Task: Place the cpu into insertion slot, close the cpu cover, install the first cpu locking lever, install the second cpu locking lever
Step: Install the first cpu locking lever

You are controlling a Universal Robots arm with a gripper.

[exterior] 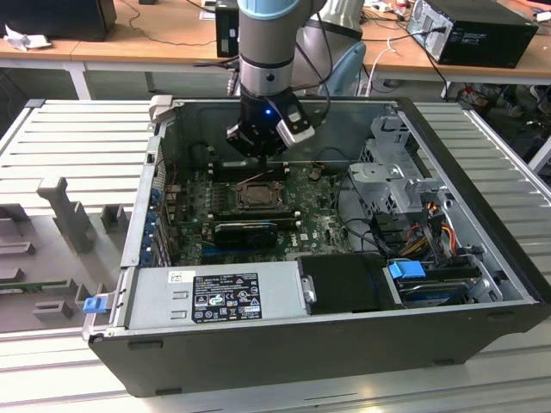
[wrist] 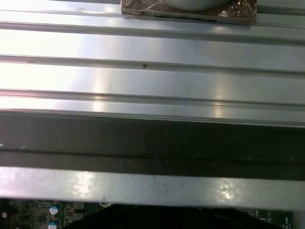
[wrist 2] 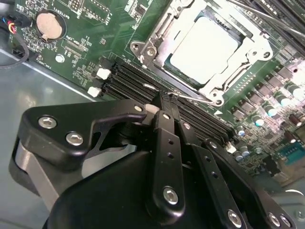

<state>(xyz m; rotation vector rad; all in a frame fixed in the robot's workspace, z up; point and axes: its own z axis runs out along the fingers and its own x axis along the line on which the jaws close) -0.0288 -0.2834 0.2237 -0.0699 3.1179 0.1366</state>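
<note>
- Two hazards stand out. The gripper (wrist 2: 164, 102) hangs over the memory slots (wrist 2: 143, 81) just beside the insertion slot (wrist 2: 209, 47) near the middle of the motherboard (exterior: 323, 225), its jaws drawn narrow and holding nothing that I can make out.
- The cpu (wrist 2: 204, 45) sits in the socket with the cover (wrist 2: 248, 52) down over its edges; a thin locking lever (wrist 2: 193, 98) lies near the fingertips.
- A misjudged descent could strike the slots or miss the wire lever.
</note>
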